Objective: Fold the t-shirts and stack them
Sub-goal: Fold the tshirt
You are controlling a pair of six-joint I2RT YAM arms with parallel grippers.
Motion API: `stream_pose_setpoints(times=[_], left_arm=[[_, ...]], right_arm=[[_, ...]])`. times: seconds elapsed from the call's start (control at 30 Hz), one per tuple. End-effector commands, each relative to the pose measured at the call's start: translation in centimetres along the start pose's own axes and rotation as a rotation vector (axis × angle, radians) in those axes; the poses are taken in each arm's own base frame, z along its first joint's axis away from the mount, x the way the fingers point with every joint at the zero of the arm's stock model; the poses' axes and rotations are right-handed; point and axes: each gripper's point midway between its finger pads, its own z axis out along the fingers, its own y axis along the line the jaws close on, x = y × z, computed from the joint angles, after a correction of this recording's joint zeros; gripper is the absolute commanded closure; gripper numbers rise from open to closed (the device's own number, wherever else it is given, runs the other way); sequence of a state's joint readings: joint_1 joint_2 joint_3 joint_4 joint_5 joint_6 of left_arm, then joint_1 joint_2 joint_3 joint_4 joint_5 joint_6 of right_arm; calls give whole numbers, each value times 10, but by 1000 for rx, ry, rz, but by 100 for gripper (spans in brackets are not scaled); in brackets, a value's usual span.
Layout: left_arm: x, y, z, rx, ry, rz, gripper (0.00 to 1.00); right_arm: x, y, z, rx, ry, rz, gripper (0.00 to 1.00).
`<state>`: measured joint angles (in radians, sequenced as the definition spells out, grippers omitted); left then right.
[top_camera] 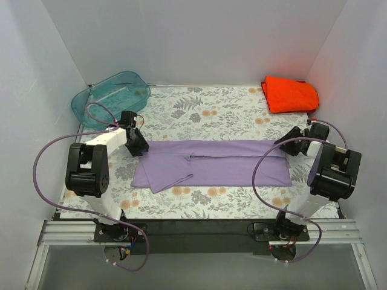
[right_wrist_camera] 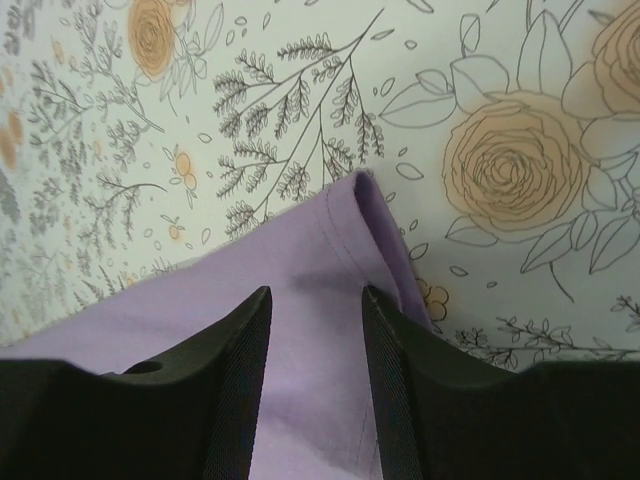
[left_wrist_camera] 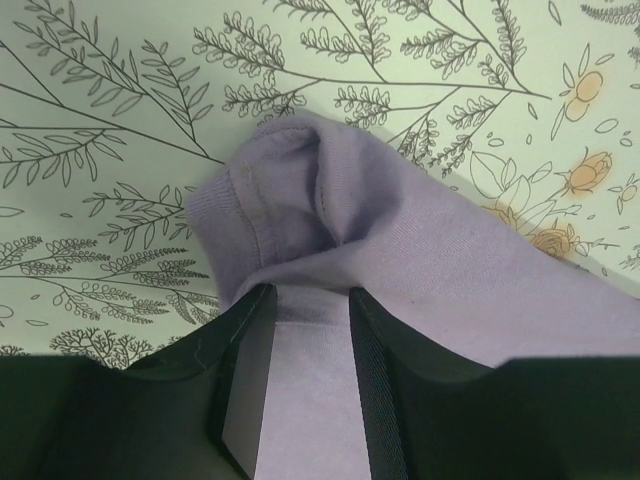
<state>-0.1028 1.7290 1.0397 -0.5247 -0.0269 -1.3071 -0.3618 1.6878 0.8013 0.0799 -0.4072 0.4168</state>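
The lavender-purple t-shirt (top_camera: 211,163) lies folded lengthwise into a long band across the middle of the floral tablecloth. My left gripper (top_camera: 140,145) is open at its far left corner, jaws astride the bunched cloth (left_wrist_camera: 420,250), which shows in the gap of the gripper (left_wrist_camera: 310,292). My right gripper (top_camera: 283,145) is open at the shirt's far right corner, jaws low over the hemmed edge (right_wrist_camera: 200,320), with purple cloth between its tips (right_wrist_camera: 316,291). The orange-red t-shirt (top_camera: 289,94) lies folded at the back right corner.
A translucent teal tub (top_camera: 109,96) stands at the back left, behind my left arm. White walls close in the table on the left, back and right. Purple cables loop off both arms.
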Motion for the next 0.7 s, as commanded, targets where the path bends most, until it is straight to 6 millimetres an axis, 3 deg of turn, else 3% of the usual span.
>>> stream_pose_setpoints(times=[0.0, 0.13, 0.23, 0.43, 0.53, 0.67], left_arm=[[-2, 33, 21, -112, 2, -16, 66], [-5, 24, 28, -96, 26, -16, 66], [-14, 10, 24, -46, 24, -9, 63], [-29, -26, -9, 95, -25, 39, 56], [-37, -37, -25, 141, -58, 45, 54], [-46, -44, -28, 159, -80, 53, 54]], right_arm=[[-16, -18, 10, 12, -43, 44, 51], [-25, -31, 18, 37, -48, 65, 51], [-41, -16, 16, -17, -66, 44, 51], [-59, 23, -4, -113, -115, -39, 51], [-60, 38, -6, -166, -106, -70, 51], [-56, 47, 2, -207, -72, -82, 55]])
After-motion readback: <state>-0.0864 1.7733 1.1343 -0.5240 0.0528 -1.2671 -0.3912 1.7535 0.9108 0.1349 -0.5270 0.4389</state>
